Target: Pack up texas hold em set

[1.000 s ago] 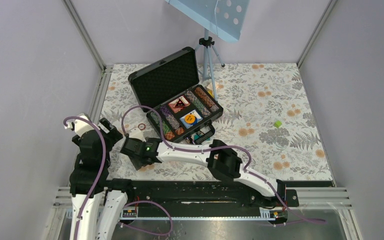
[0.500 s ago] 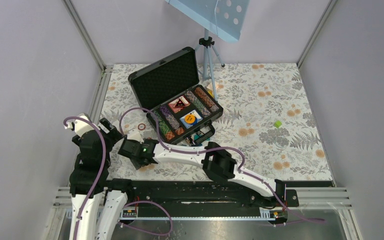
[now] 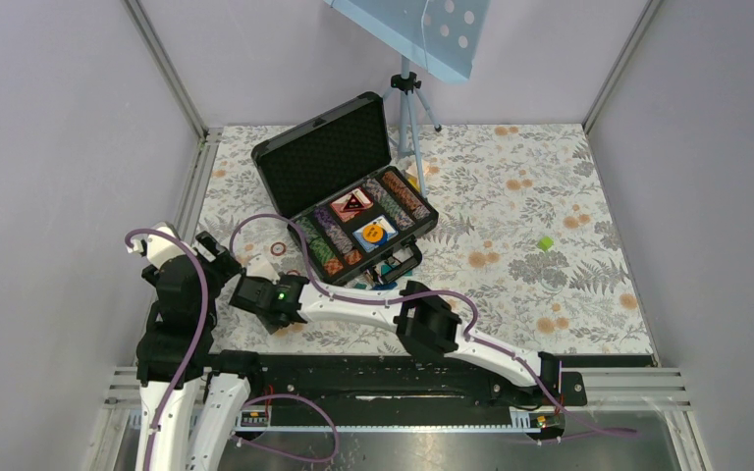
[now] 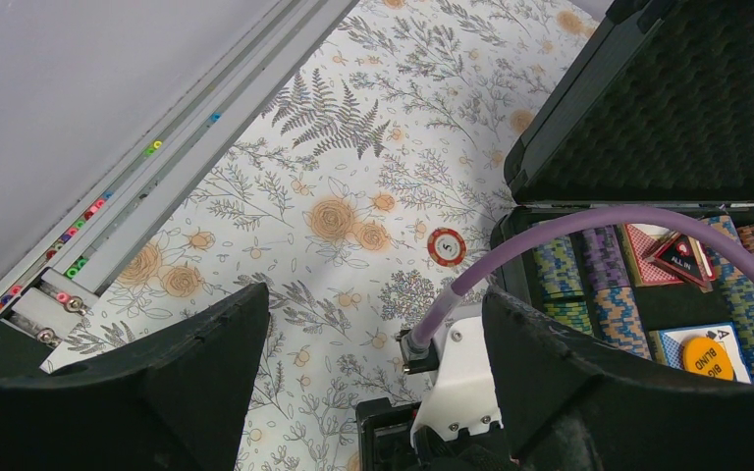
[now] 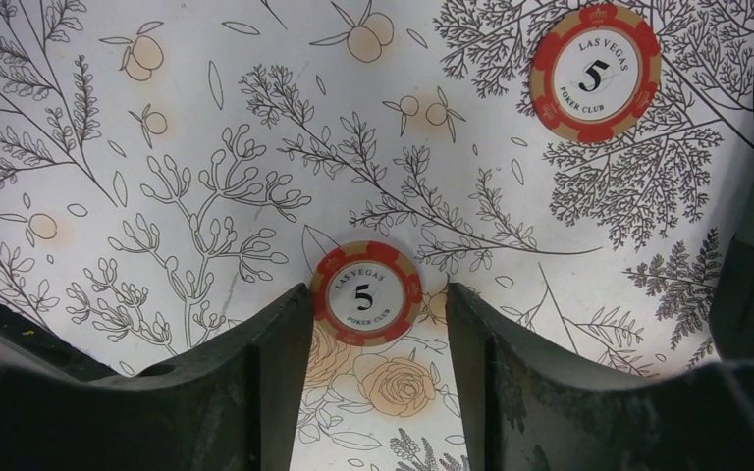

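change: right gripper (image 5: pixel 378 299) has come down slightly and closed in a little; it now sits low over the cloth (image 5: pixel 157 118).
meaning: I judge it is lined up to pick the near chip (image 5: pixel 366 293); stowing comes next.
right jaws: apart, straddling the near chip, no grip yet.
left jaws: left gripper (image 4: pixel 373 383) released, empty.
near chip: flat, face up, round, no long axis.
second chip (image 5: pixel 596 72): loose, nearer the case.
case: open, lid up, long axis near-left to far-right.
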Controlling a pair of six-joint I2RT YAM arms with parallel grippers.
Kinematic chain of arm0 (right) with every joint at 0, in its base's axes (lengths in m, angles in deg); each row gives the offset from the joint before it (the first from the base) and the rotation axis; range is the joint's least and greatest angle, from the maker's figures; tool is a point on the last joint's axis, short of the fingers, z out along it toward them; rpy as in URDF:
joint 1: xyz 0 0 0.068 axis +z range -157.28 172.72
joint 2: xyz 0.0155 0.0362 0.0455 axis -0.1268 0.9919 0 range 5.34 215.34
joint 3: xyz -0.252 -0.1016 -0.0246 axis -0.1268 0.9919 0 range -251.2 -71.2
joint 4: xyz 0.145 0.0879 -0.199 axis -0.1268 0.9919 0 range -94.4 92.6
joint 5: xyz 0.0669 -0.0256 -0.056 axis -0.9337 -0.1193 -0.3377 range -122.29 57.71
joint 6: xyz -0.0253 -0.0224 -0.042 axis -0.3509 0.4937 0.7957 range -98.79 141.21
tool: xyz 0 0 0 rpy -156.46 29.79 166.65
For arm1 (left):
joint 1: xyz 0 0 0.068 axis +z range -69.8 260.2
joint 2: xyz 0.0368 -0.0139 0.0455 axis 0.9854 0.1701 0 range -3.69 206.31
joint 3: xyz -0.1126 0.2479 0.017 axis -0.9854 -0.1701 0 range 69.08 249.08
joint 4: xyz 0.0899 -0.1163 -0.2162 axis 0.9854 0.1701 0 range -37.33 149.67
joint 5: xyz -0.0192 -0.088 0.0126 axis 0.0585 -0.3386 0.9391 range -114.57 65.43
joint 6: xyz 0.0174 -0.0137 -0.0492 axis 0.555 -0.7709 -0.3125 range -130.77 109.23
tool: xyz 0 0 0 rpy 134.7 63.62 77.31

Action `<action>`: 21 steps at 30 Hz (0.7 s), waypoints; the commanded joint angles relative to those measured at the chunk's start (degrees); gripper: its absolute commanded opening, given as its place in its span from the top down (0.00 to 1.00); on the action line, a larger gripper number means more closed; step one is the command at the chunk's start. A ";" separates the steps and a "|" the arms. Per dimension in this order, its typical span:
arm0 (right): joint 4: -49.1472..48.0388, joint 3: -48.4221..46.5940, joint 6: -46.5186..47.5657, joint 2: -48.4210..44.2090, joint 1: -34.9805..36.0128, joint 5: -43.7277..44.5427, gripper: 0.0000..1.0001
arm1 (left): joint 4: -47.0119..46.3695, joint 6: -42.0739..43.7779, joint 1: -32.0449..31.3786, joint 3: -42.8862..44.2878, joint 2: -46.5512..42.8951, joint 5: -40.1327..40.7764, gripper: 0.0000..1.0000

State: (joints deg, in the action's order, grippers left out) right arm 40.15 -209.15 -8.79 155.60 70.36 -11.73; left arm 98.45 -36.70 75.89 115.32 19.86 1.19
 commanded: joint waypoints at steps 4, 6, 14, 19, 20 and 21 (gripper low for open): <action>3.12 -1.19 0.97 2.03 1.04 1.19 0.48 | -2.31 0.38 -0.34 0.17 -0.78 1.16 0.21; 3.12 -0.21 0.83 1.45 0.99 1.92 0.49 | -2.30 0.42 -0.31 0.16 -0.86 1.31 0.21; 2.84 2.41 0.74 -0.49 0.28 4.01 0.49 | -2.34 0.40 -0.38 0.13 -0.72 1.27 0.21; -5.12 12.75 2.66 -7.28 0.25 4.03 0.49 | -2.25 0.46 -0.48 0.17 -0.91 1.62 0.21; -6.08 14.25 2.88 -8.55 0.25 4.28 0.49 | -2.27 0.47 -0.43 0.17 -0.90 1.63 0.21; -6.91 15.61 2.92 -9.84 0.23 4.64 0.49 | -2.27 0.38 -0.47 0.17 -0.83 1.65 0.21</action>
State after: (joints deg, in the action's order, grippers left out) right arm 34.58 -199.47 -7.78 150.81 70.78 -9.31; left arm 98.47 -36.70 75.62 115.32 19.77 1.24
